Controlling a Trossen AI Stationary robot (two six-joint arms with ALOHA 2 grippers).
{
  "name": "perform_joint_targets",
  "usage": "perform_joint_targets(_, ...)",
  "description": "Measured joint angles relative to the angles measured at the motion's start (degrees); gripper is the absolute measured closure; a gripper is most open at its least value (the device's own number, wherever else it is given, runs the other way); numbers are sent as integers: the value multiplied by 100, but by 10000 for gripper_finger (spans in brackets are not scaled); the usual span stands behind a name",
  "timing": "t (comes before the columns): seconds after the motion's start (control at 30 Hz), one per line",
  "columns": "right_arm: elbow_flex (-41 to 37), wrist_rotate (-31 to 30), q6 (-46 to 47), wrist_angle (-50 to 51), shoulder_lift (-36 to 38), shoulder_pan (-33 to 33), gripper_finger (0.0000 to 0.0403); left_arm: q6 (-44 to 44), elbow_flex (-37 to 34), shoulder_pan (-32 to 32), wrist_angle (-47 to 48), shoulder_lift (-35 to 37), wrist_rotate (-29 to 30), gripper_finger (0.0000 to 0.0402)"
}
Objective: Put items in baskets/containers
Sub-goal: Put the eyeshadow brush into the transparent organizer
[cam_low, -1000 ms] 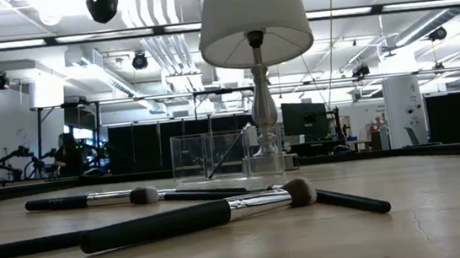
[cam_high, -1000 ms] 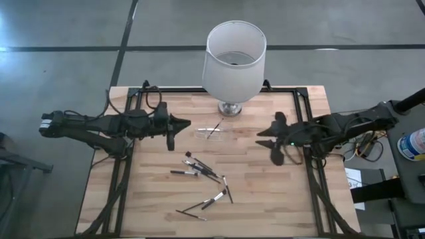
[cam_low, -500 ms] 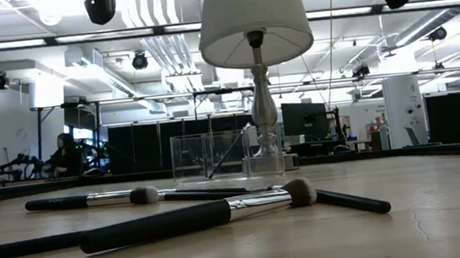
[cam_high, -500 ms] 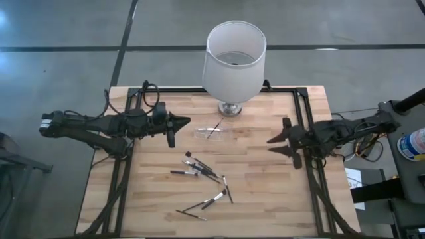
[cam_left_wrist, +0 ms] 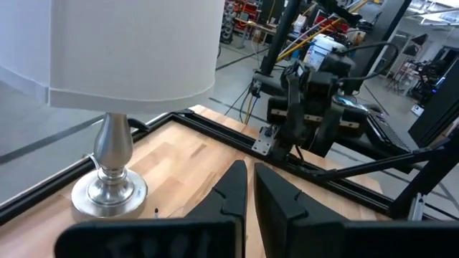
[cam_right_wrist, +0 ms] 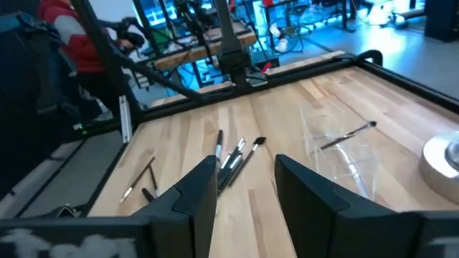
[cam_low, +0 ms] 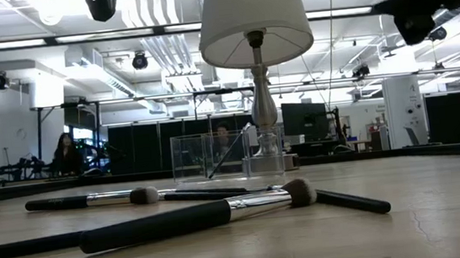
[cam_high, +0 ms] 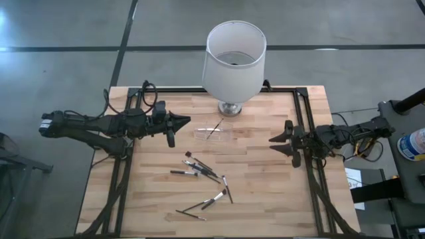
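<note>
Nearest the front edge of the table, the loose brushes lie scattered across the middle boards, some crossing, with bare wood to either side. Farther back stands the clear holder, one brush leaning inside it, just in front of the lamp at the back edge. My left gripper hovers beside the holder on its left, fingers together, holding nothing. My right gripper hangs near the table's right edge, well apart from the holder, fingers spread and empty, open wood between us.
</note>
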State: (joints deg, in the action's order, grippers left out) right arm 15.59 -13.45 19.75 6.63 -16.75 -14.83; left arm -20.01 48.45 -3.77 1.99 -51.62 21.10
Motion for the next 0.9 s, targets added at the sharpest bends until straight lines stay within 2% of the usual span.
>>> perform_joint_targets(0.23,-617,-13,238,4,439,201,268,-70,0,0,3,0,0,381)
perform_joint_targets(0.5,-1154,-18,87,49,849,514,268,-76,0,37,6,2,0,381)
perform_joint_targets(0.9,-1129,-20,-377,333,578,514,268,-20,0,61,-17,17,-72,381)
